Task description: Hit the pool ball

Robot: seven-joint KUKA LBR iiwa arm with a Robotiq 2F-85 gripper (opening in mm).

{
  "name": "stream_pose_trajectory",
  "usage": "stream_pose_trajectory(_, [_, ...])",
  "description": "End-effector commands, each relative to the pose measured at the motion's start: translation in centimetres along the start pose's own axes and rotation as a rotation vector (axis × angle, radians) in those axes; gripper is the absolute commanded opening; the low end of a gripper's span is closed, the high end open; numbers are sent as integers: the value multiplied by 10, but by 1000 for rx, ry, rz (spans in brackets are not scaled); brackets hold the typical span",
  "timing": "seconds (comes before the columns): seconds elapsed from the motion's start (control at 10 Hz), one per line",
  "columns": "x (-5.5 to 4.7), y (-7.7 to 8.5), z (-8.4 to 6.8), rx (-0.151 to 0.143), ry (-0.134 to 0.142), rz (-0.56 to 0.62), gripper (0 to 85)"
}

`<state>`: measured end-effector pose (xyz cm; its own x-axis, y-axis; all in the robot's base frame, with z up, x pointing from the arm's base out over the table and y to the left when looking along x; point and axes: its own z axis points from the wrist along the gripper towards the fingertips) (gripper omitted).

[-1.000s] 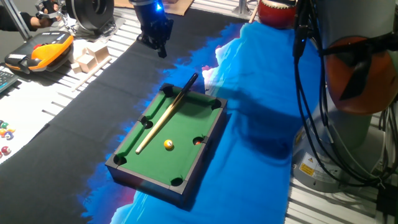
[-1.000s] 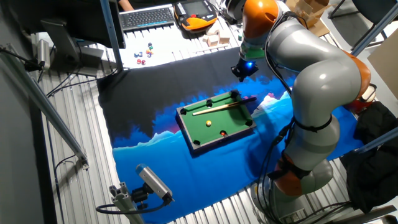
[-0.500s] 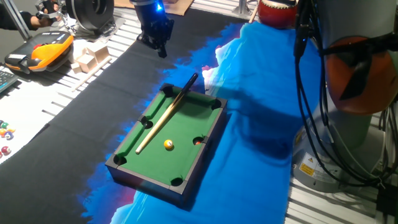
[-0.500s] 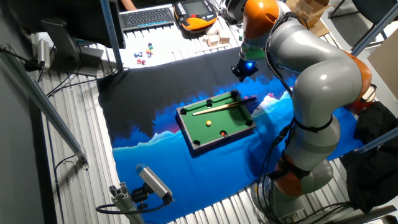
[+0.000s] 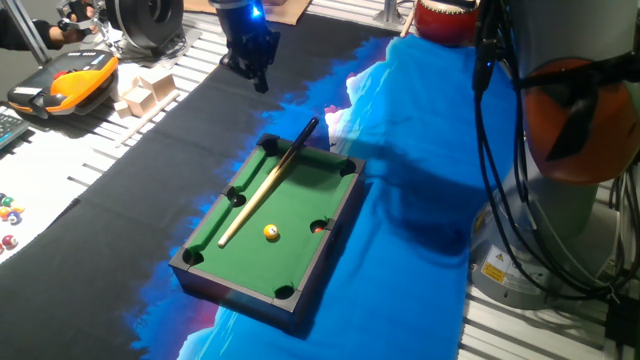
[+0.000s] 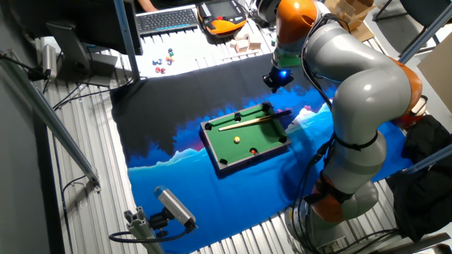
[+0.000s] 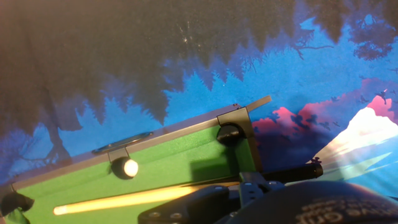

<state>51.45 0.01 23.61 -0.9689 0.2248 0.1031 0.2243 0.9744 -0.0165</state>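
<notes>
You had even, bright overhead light and sharp focus in both fixed views; your hand view was dimmer, its bottom edge blurred by the out-of-focus gripper (image 7: pixel 261 202).

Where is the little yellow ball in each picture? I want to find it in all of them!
One fixed view: the pool ball sits on the green felt, low and middle, right of the cue's light tip.
The other fixed view: the pool ball is a tiny dot in the middle of the mini pool table.
Hand view: not in it.
Shared landmark: the wooden cue stick lying on the felt shows in all three.
</notes>
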Motion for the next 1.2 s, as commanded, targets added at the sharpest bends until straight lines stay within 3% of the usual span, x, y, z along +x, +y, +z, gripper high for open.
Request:
stream_pose_trajectory(0.0, [0, 0, 0, -1, 0, 5, 0])
stream_pose_trajectory(0.4, [0, 0, 0, -4, 9, 67, 0])
stream_pose_trajectory(0.7, [1, 2, 0, 11, -7, 292, 0])
stream_pose_trajectory(0.9, [1, 2, -1, -19, -45, 468, 0])
stream_pose_trajectory(1.1, [1, 3, -4, -72, -41, 557, 0])
